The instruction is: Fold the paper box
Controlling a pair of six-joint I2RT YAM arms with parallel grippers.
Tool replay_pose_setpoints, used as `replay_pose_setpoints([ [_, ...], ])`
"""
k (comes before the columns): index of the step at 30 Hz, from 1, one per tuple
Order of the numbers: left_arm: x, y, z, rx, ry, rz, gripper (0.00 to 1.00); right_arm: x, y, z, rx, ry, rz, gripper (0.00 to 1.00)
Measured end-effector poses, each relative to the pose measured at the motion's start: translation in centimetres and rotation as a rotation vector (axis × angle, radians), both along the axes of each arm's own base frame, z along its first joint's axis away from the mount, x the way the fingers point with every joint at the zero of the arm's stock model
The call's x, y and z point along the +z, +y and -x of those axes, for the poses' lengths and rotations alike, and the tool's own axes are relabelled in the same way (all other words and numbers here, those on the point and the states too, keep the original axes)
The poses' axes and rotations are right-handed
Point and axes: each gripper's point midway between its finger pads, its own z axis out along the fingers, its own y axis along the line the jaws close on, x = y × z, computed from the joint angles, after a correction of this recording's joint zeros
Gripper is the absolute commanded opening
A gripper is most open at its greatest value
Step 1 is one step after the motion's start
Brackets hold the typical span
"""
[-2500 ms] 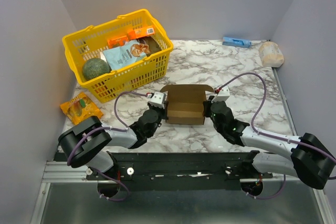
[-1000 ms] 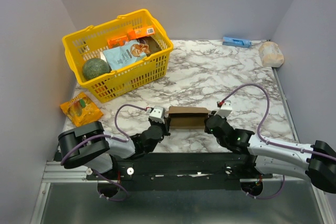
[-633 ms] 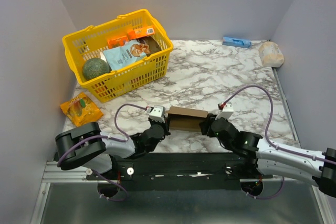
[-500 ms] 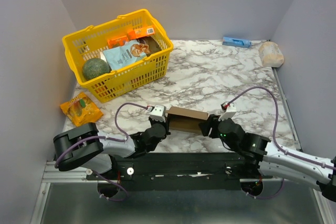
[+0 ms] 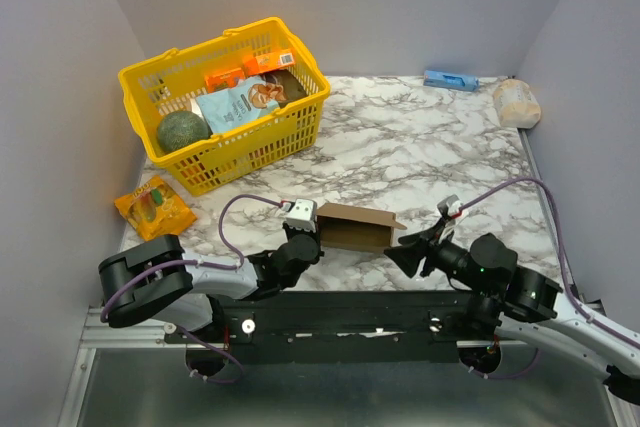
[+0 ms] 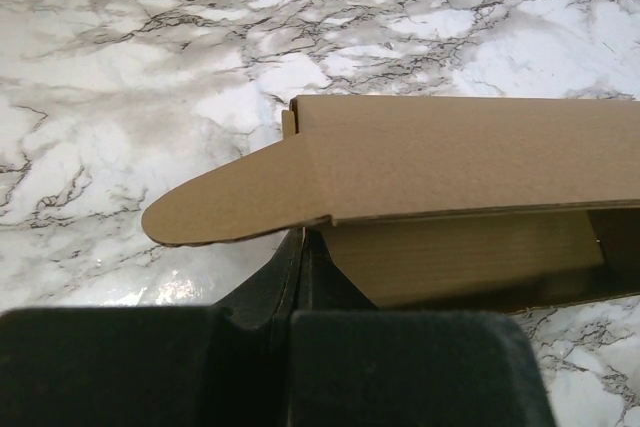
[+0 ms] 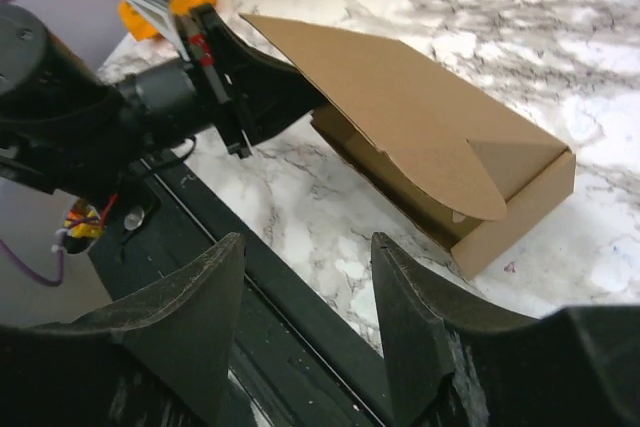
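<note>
My right gripper [image 5: 398,250] has let go of the paper box [image 5: 352,235] and now hangs spread apart just right of it. The box sits nearer my arms, its lid [image 5: 362,215] partly open.

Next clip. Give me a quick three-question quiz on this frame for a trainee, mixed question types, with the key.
1. True or false: the right gripper is clamped on the paper box.
2. Where is the small blue box? A) inside the paper box B) at the far edge of the table, right of centre C) between the right gripper's fingers
3. Fill in: the paper box's left end is held by the ___ gripper.

Key
1. False: it is open and apart from the box.
2. B
3. Left: the left gripper is closed on that end.
</note>
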Motion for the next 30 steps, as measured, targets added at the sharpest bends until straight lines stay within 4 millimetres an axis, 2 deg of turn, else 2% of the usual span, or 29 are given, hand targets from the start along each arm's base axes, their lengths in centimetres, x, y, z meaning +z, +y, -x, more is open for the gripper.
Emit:
replay_pose_setpoints([
  [6,0.0,-0.1,0.0,-0.005,-0.002,-0.007,0.00,4.9,-0.2,-0.2,-0.009,-0.061,-0.085,0.59],
  [10,0.0,-0.4,-0.1,-0.011,-0.004,-0.020,0.00,7.1,0.3,-1.8,-0.081,-0.060,-0.099,0.59],
  [13,0.1,-0.9,-0.2,-0.013,-0.004,-0.030,0.00,7.7,1.6,-3.4,-0.133,-0.042,-0.088,0.59],
  [17,0.1,-1.1,-0.4,-0.015,-0.001,-0.045,0.01,5.8,3.7,-5.2,-0.179,0.012,-0.043,0.59],
  [21,0.1,-1.1,-0.3,-0.016,0.004,-0.060,0.15,2.7,5.2,-6.1,-0.210,0.090,0.002,0.59],
  [22,0.1,-1.0,-0.3,-0.017,0.005,-0.066,0.23,2.2,5.3,-6.1,-0.217,0.104,0.003,0.59],
  [26,0.1,-0.6,0.1,-0.030,0.018,-0.084,0.35,0.7,5.3,-6.3,-0.250,0.141,-0.012,0.59],
  [30,-0.5,0.7,1.1,-0.061,0.038,-0.124,0.49,-1.3,4.6,-6.5,-0.298,0.169,-0.003,0.59],
])
